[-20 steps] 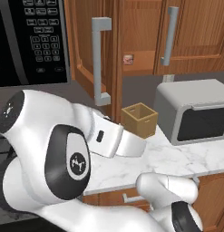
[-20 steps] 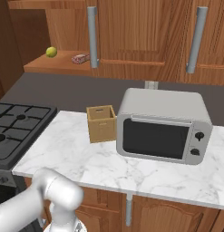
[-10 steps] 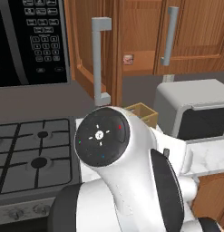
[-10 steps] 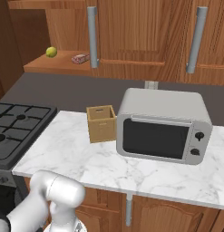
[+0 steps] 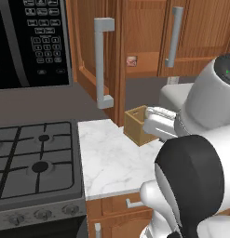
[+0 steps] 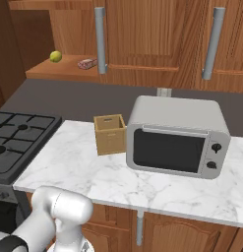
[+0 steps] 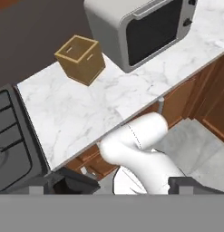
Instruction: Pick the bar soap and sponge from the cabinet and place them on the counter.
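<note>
Bar soap (image 6: pixel 87 63) sits on the shelf of the open cabinet (image 6: pixel 59 74) at far left, just right of a yellow-green fruit (image 6: pixel 55 56), and the sponge can't be made out from here. Big swing from the arm in the last second: it has swept off the stove (image 5: pixel 35 160) side and now bulks at the right of the left base view, while the tool (image 7: pixel 122 183) hangs wide open and empty, looking down on the marble surface (image 7: pixel 93 97), the wooden box (image 7: pixel 80 59) and the microwave (image 7: pixel 140 27). By my reckoning that's only repositioning, with the reach up to the shelf not yet begun.
</note>
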{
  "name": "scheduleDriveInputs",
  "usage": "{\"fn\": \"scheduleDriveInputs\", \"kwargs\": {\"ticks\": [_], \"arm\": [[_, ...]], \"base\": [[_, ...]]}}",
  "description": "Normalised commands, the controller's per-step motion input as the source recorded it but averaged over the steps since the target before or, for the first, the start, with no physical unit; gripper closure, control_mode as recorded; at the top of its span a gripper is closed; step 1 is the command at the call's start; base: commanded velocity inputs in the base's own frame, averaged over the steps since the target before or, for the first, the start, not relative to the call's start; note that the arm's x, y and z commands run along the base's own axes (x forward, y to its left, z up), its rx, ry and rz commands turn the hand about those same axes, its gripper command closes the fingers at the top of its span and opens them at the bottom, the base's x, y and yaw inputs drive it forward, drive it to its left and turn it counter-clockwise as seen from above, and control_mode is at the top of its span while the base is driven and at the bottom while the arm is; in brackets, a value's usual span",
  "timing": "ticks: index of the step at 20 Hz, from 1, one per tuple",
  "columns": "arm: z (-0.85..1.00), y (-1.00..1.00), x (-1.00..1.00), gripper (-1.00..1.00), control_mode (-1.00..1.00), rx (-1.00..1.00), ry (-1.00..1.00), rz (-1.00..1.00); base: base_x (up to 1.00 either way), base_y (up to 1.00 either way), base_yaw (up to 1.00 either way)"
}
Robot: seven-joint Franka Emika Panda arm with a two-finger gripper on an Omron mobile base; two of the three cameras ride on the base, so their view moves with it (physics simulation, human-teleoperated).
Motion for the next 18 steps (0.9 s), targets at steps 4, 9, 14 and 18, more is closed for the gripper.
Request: {"fn": "scheduleDriveInputs", "kwargs": {"ticks": [4,9,14,18], "arm": [[0.0,-0.46,0.11,-1.0,-1.0,0.43,0.11,0.1],[0.01,-0.42,0.12,-1.0,-1.0,0.44,0.17,0.09],[-0.03,-0.4,0.39,-1.0,-1.0,0.49,0.06,0.06],[-0.02,-0.12,0.51,-1.0,-1.0,0.5,0.16,0.02]], "base": [[0.0,0.0,0.0],[0.0,0.0,0.0],[0.0,0.0,0.0],[0.0,0.0,0.0]]}}
